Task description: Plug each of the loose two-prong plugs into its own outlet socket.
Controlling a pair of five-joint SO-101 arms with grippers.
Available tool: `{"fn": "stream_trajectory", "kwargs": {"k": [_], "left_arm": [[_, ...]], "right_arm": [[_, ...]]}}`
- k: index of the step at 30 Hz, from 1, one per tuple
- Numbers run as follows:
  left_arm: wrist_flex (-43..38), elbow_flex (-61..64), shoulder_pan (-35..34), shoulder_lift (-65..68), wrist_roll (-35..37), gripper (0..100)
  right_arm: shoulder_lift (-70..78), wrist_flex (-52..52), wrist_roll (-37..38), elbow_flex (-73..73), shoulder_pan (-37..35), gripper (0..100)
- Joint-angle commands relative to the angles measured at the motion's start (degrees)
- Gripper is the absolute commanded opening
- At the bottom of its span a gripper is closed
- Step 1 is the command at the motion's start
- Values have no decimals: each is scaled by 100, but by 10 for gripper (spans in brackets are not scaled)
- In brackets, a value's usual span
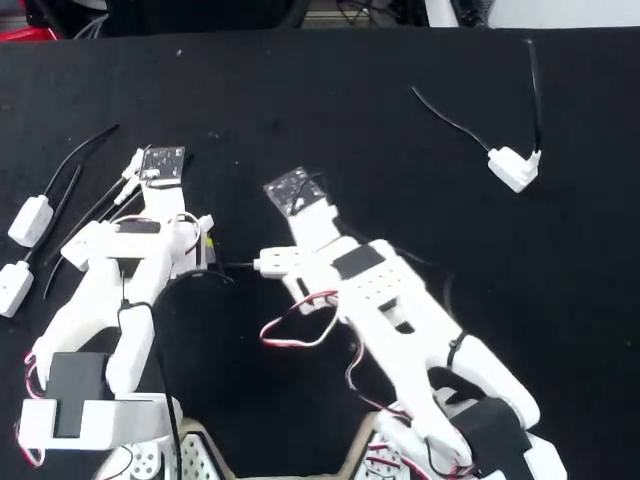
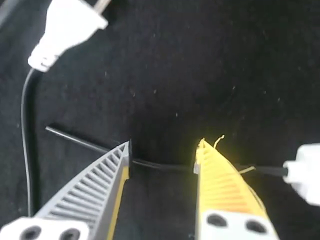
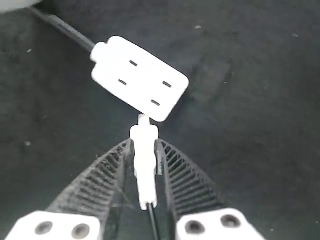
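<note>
My right gripper is shut on a white two-prong plug, whose cable runs back between the fingers. The plug's tip touches the near edge of a white outlet socket with four slots. In the high view this gripper is at the table's middle. My left gripper is open and straddles a thin black cable lying on the cloth. A loose white plug lies beyond it, prongs pointing away. In the high view the left gripper is beside loose plugs.
Two white outlet sockets lie at the left edge of the black table. Another socket with a black cable lies far right. A white cable end sits by the left gripper's yellow finger.
</note>
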Motion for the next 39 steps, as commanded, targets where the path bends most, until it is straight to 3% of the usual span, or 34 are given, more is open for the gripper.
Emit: {"fn": "stream_trajectory", "kwargs": {"k": [1, 12, 21, 28, 39], "left_arm": [[536, -207, 75, -220, -35, 216], [1169, 435, 286, -1530, -26, 216], [1108, 1613, -251, -2998, -26, 216], [88, 2519, -251, -3516, -35, 216], [35, 2598, -242, -3534, -44, 217]], "right_arm": [[-22, -220, -26, -374, 334, 10], [-22, -97, -9, -488, 369, 10], [321, 2224, 642, -2431, 360, 10], [1956, 3156, 589, -4145, 343, 10], [4048, 4730, 26, -6791, 343, 10]]}}
